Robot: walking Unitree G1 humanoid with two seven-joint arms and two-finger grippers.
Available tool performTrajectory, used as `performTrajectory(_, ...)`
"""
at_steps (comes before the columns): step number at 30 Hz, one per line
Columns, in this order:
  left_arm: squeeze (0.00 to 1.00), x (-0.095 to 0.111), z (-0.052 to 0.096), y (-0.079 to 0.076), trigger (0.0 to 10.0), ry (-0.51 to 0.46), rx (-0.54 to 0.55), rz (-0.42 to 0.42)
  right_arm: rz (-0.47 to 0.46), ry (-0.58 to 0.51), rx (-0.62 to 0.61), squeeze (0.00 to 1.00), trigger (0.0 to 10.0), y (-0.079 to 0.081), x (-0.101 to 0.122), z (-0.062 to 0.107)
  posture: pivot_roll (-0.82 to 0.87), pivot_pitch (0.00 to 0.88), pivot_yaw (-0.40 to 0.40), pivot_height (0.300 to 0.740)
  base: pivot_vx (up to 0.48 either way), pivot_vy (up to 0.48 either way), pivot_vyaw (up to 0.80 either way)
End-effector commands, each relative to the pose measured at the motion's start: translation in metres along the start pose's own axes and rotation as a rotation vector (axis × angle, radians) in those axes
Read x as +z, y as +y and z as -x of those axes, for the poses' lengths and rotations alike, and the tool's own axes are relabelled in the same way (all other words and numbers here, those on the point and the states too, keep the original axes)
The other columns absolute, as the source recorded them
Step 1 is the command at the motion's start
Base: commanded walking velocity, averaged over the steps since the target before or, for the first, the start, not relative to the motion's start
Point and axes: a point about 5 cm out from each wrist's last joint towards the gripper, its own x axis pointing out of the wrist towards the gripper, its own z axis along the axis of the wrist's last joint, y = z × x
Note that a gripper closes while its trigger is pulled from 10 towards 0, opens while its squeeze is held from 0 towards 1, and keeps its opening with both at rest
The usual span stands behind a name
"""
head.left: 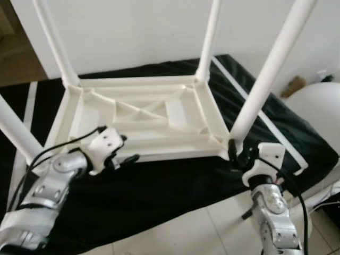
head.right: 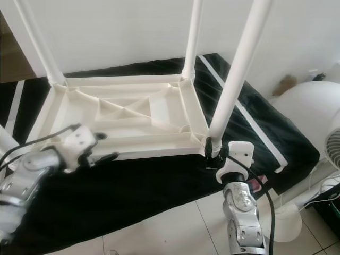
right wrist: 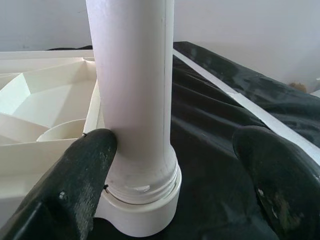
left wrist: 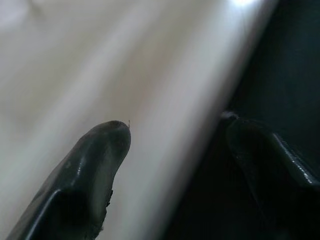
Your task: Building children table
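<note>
On the black cloth (head.left: 159,196) lies the white plastic children's table (head.left: 143,119), upside down, its four legs pointing up. The right gripper (right wrist: 172,165) sits at the base of the near right leg (head.left: 265,79) — fingers spread, one finger (right wrist: 85,170) touching the leg just above its socket, the other apart. The left gripper (head.left: 127,158) hovers at the table's near edge, fingers parted — grasping nothing.
</note>
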Motion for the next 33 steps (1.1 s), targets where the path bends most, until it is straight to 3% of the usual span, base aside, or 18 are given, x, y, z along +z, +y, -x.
performTrajectory(1,0.00,-0.002,0.002,-0.009,10.0,0.017,-0.089,-0.011,0.008,0.006,-0.040,0.00,10.0,-0.012,-0.001,-0.002,-0.05,0.093,-0.010,0.740,0.000,0.000,0.00)
performTrajectory(6,0.00,-0.009,0.007,-0.024,10.0,0.040,-0.203,0.012,0.035,0.003,-0.066,0.00,10.0,-0.023,0.000,-0.007,-0.04,0.101,-0.022,0.740,0.000,0.000,0.00)
performTrajectory(11,0.00,-0.011,0.002,-0.026,10.0,0.032,-0.165,0.006,0.058,-0.005,-0.106,0.00,10.0,-0.035,0.002,-0.010,-0.04,0.104,-0.023,0.740,0.000,0.000,0.00)
performTrajectory(13,0.00,0.000,-0.006,-0.034,10.0,-0.019,-0.168,0.008,0.079,-0.021,-0.168,0.00,10.0,-0.050,0.006,-0.013,-0.04,0.104,-0.022,0.740,0.000,0.000,0.00)
performTrajectory(15,0.00,0.004,-0.008,-0.037,10.0,-0.036,-0.172,0.021,0.080,-0.026,-0.183,0.00,10.0,-0.053,0.007,-0.014,-0.04,0.104,-0.022,0.740,0.000,0.000,0.00)
performTrajectory(19,0.00,0.027,-0.020,-0.059,10.0,-0.149,-0.229,0.056,0.079,-0.040,-0.210,0.00,10.0,-0.062,0.010,-0.018,-0.04,0.099,-0.015,0.740,0.000,0.000,0.00)
performTrajectory(20,0.00,0.027,-0.020,-0.059,10.0,-0.149,-0.229,0.056,0.079,-0.040,-0.210,0.00,10.0,-0.062,0.010,-0.018,-0.04,0.099,-0.015,0.740,0.000,0.000,0.00)
performTrajectory(23,0.00,0.052,-0.026,-0.079,10.0,-0.270,-0.297,0.099,0.069,-0.045,-0.187,0.00,10.0,-0.054,0.009,-0.019,-0.04,0.097,-0.011,0.740,0.000,0.000,0.00)
performTrajectory(26,0.00,0.059,-0.026,-0.085,10.0,-0.311,-0.324,0.122,0.056,-0.040,-0.164,0.00,10.0,-0.045,0.006,-0.019,-0.04,0.097,-0.011,0.740,0.000,0.000,0.00)
performTrajectory(33,0.00,0.075,-0.013,-0.074,10.0,-0.426,-0.263,0.269,-0.006,-0.015,-0.113,0.00,10.0,-0.016,-0.005,-0.015,-0.02,0.100,-0.011,0.740,0.000,0.000,0.00)
